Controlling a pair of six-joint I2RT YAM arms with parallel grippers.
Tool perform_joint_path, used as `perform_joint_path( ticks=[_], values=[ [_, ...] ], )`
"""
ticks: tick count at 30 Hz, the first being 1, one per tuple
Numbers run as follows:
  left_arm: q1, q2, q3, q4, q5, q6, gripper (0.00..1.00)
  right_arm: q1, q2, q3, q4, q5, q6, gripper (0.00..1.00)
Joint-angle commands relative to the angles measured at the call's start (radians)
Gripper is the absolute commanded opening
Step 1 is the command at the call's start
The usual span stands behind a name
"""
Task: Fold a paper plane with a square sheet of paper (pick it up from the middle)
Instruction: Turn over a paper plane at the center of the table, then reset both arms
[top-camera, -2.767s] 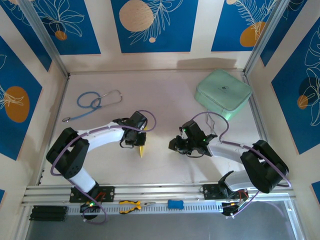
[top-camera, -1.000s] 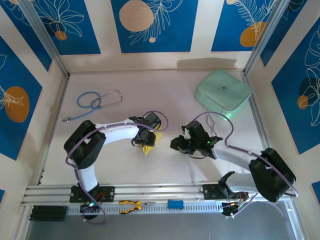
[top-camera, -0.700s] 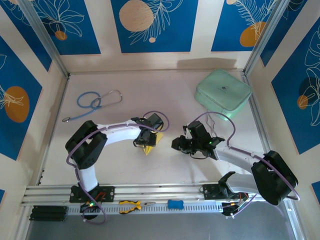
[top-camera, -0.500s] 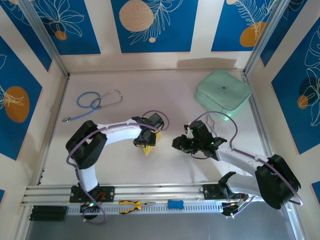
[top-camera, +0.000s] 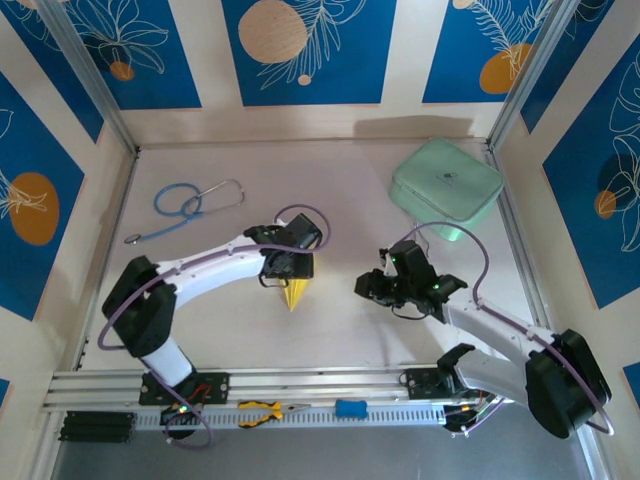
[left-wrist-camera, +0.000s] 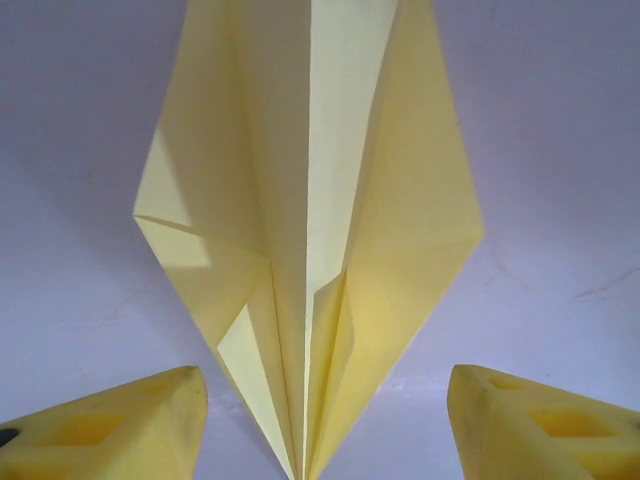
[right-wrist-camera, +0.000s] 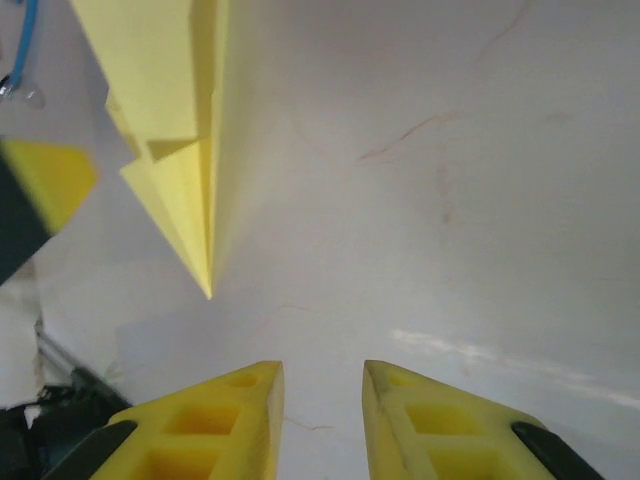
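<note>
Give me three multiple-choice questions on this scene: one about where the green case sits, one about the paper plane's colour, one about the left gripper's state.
1. Where on the table is the case? A far right corner; B near left corner; C centre.
2. What colour is the paper plane? A blue; B white; C yellow.
3. How is the left gripper? A shut on the paper plane; B open, fingers either side of the paper plane; C shut on the case.
Answers: 1 A, it sits by the far right wall. 2 C, its folds are pale yellow. 3 B, bare table shows between each finger and the paper.
</note>
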Motion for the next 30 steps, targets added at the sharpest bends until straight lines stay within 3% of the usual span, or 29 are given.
perform_joint_path(
  ticks=[1,5,8,11,14,18,20,23,25,27,28,29,30],
  values=[
    [-0.005,-0.149,-0.04,0.008,-0.102,0.06,0.71,-0.057,-0.07,0.116,-0.203,0.16,-0.122,0.34],
    [0.039,-0.331,-0.156,0.099,-0.306,0.232,0.87,-0.141,-0.097,0.227,-0.279,0.445,-0.294,0.57],
    [0.141,-0.461,-0.322,0.274,-0.43,0.391,1.0,-0.209,-0.043,0.209,-0.122,0.633,-0.481,0.68],
    [0.302,-0.526,-0.472,0.461,-0.458,0.532,1.0,-0.297,0.081,0.109,0.183,0.607,-0.68,0.69],
    [0.451,-0.554,-0.573,0.597,-0.486,0.676,0.99,-0.358,0.211,0.077,0.373,0.512,-0.753,0.69],
    [0.62,-0.494,-0.72,0.904,-0.359,0.752,1.0,-0.401,0.302,-0.019,0.699,0.372,-0.84,0.69],
    [0.641,-0.41,-0.763,1.071,-0.313,0.783,1.0,-0.419,0.31,-0.049,0.776,0.314,-0.872,0.68],
    [0.648,-0.29,-0.746,1.198,-0.228,0.832,0.99,-0.48,0.314,-0.165,1.035,0.11,-0.884,0.68],
    [0.658,-0.237,-0.768,1.348,-0.174,0.876,0.99,-0.5,0.401,-0.22,1.211,0.075,-0.869,0.68],
    [0.716,-0.184,-0.811,1.556,-0.05,0.848,0.99,-0.497,0.497,-0.243,1.376,0.07,-0.869,0.69],
    [0.737,-0.167,-0.806,1.544,-0.01,0.823,1.0,-0.492,0.484,-0.225,1.322,0.105,-0.864,0.7],
    [0.753,-0.129,-0.816,1.576,0.013,0.809,1.0,-0.493,0.447,-0.185,1.185,0.115,-0.868,0.8],
    [0.768,-0.084,-0.834,1.656,0.052,0.808,1.0,-0.504,0.468,-0.155,1.162,0.121,-0.85,0.99]
  ],
)
